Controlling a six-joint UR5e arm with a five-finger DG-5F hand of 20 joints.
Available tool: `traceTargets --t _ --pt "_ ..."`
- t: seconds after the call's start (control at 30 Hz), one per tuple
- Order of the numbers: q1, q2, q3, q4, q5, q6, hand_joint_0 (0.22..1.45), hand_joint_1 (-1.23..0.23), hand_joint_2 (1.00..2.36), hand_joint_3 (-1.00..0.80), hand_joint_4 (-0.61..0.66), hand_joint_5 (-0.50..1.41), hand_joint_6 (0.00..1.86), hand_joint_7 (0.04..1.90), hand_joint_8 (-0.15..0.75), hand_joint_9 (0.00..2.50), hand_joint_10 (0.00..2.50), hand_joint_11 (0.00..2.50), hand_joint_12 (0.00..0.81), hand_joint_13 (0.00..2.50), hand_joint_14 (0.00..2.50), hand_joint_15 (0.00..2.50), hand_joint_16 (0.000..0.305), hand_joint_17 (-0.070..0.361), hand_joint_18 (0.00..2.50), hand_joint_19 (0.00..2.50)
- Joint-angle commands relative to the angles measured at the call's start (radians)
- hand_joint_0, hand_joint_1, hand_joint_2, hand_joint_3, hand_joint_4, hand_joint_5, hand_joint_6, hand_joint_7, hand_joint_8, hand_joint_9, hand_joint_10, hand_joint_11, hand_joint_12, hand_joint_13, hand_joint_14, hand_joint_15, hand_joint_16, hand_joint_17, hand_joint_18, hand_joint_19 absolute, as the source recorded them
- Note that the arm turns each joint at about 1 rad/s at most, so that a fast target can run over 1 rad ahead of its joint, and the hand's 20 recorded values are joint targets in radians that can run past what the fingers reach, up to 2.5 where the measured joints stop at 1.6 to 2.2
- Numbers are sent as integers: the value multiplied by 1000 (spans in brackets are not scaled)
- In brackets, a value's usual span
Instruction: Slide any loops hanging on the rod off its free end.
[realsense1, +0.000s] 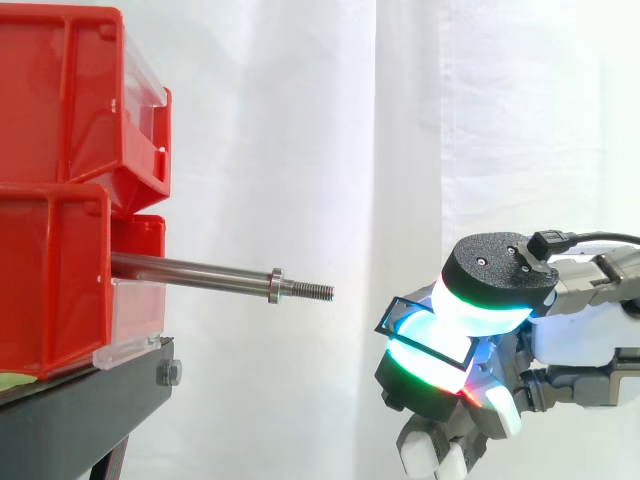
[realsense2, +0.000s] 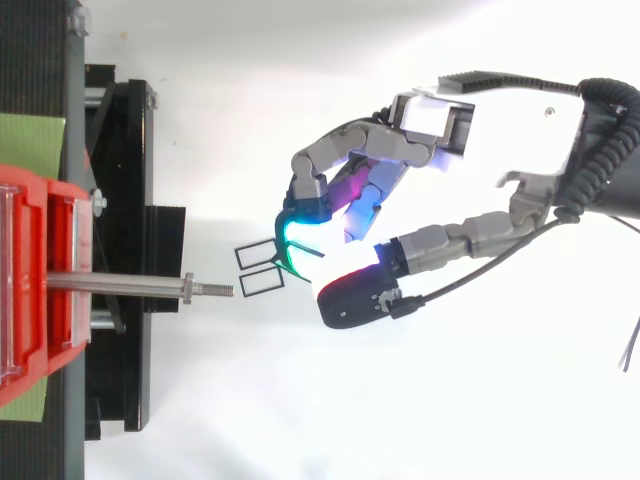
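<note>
A steel rod (realsense1: 200, 272) sticks out level from the lower red bin (realsense1: 50, 280), and its threaded free end (realsense2: 220, 289) points at the hand. Nothing hangs on the rod. Two thin black rectangular loops (realsense2: 262, 283) sit just past the rod's tip, and in the side view they lie a little below and right of it as a black frame (realsense1: 425, 335). My hand (realsense2: 385, 150) comes in from the right and is shut on the loops, pinching them between its glowing fingertips (realsense1: 480, 300).
Two red bins (realsense1: 70, 100) are stacked on a black stand (realsense1: 80, 410) at the left. A green sheet (realsense2: 35, 140) lies under the bins. A white curtain hangs behind everything.
</note>
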Motion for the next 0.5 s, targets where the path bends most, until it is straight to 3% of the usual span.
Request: traceTargets --t 0.0,0.47 --pt "0 -1 -1 0 0 0 589 -661 1007 -58 154 -113 881 1341 396 1045 12 537 414 801 8 271 66 148 659 372" --pt "0 -1 1 0 0 0 589 -663 1006 -58 158 -114 880 1344 401 1050 12 544 417 812 8 279 67 150 675 381"
